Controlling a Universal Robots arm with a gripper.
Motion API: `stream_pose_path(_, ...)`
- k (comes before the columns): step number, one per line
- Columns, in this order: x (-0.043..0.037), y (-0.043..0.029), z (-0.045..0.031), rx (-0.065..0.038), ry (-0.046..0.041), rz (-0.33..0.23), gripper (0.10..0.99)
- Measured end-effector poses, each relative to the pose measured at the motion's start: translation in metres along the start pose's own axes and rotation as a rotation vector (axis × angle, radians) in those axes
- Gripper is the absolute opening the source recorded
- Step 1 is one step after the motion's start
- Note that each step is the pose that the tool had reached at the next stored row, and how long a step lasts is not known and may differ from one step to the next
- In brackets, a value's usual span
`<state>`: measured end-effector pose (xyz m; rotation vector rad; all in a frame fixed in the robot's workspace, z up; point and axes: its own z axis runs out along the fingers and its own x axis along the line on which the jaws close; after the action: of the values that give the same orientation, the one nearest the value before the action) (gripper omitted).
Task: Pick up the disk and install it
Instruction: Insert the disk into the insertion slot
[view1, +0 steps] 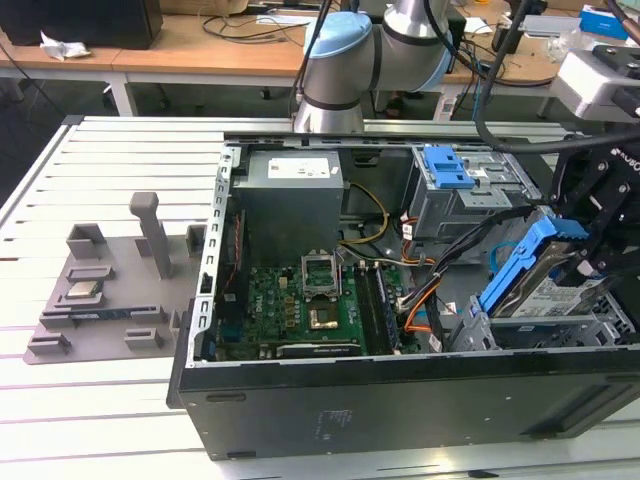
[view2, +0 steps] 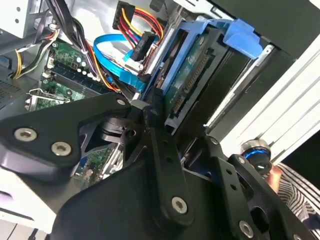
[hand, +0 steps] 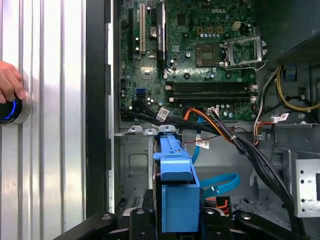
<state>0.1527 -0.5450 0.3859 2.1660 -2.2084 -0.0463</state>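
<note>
On the exterior view's left, a grey holder tray (view1: 100, 300) lies on the ridged metal desk (view1: 120, 160) with a small square chip (view1: 80, 291) sitting in it. Next comes the open computer case (view1: 400, 400), lying on its side, with the green board (view1: 300, 310) at its bottom and a grey power box (view1: 290, 195) above that. Further along is a grey metal cage (view1: 465, 195) with a blue latch on top. At the exterior view's right, the disk (view1: 555, 285) with its blue frame is inside the case, tilted up on its edge, just over the grey slot (view1: 540, 325) in the near corner. The black gripper (view1: 600, 235) is there too, right up against the disk. It looks like the pick-up step is done and the putting-in step is under way. The disk is not flat in the slot yet, so the next move would need it to be lined up with the slot and eased down straight, keeping clear of the orange and blue wires (view2: 112, 65) close beside it. In the first wrist view, the disk's blue frame (hand: 175, 190) sits right between the black fingers (hand: 137, 220), and they seem to be closed on it from both sides, holding it tight. In that same view, a person's hand (hand: 11, 82) rests on a round blue-lit button (hand: 9, 111) on the desk, well away from the case.
</note>
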Motion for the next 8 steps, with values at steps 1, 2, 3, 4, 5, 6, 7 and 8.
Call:
stream_pose_path(1,0.0001,0.0016,0.0013,0.0,-0.0001,0.0,0.365)
stream_pose_path(2,0.0001,0.0059,0.0033,0.0,0.0001,0.0,0.365)
stream_pose_path(3,0.0002,0.0076,0.004,0.0,0.0001,0.0,0.365)
stream_pose_path(4,0.0002,0.0076,0.0038,0.0,0.0004,0.0,0.365)
stream_pose_path(5,0.0002,0.0077,0.0038,0.0,0.0005,0.0,0.376)
stream_pose_path(6,0.0002,0.0078,0.0038,0.0,0.0005,0.0,0.376)
stream_pose_path(7,0.0001,0.0078,0.0038,0.0,0.0003,0.0,0.439)
stream_pose_path(8,0.0001,0.0079,0.0039,0.0,0.0003,0.0,0.439)
